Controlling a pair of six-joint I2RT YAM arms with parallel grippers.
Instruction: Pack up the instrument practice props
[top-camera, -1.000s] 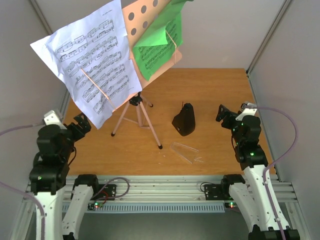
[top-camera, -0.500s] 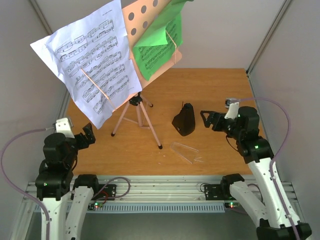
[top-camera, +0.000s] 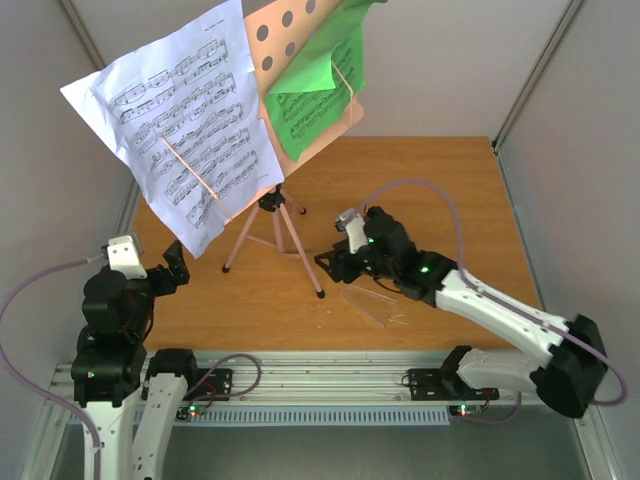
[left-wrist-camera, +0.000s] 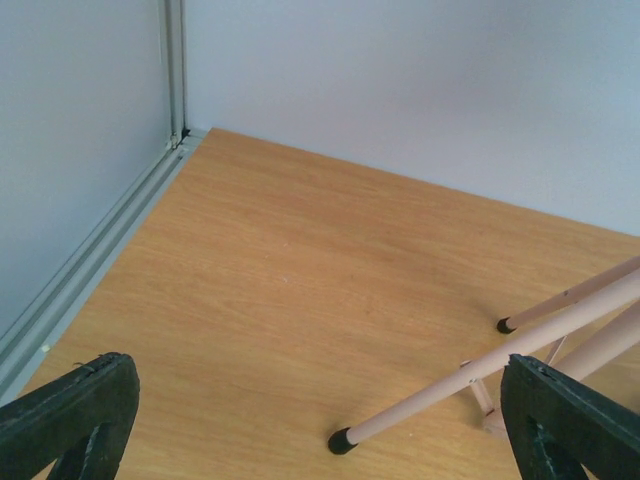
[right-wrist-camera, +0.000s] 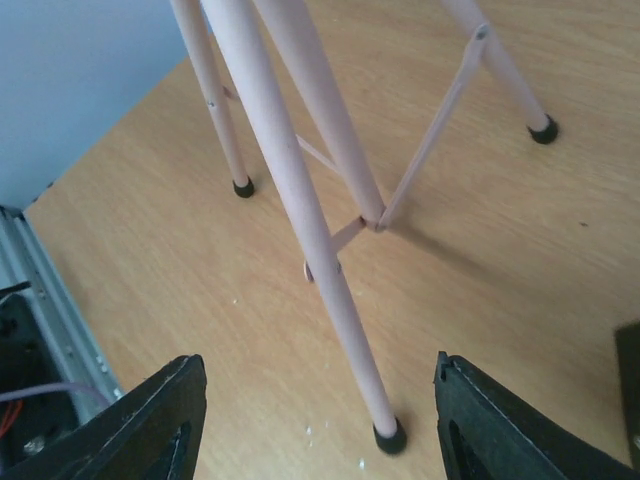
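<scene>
pink music stand (right-wrist-camera: 322, 250) plants its near leg on the table (right-wrist-camera: 520, 260) between my right gripper's (right-wrist-camera: 318, 400) parted, empty jaws, shaft slanting up and away; my left gripper (left-wrist-camera: 318, 385) hangs wide, farther off.

My left arm (top-camera: 108, 325) sits folded up in the lower left of the overhead frame, stacked above its base. The left hand (top-camera: 172, 270) points up and to the right, its fingers (left-wrist-camera: 70, 415) spread as wide as they go with nothing between them. My right arm (top-camera: 495, 308) stretches long and low from the lower right toward the middle of the frame. The right hand (top-camera: 333, 265) is at its far end, fingers (right-wrist-camera: 150, 425) apart, gripping nothing
</scene>
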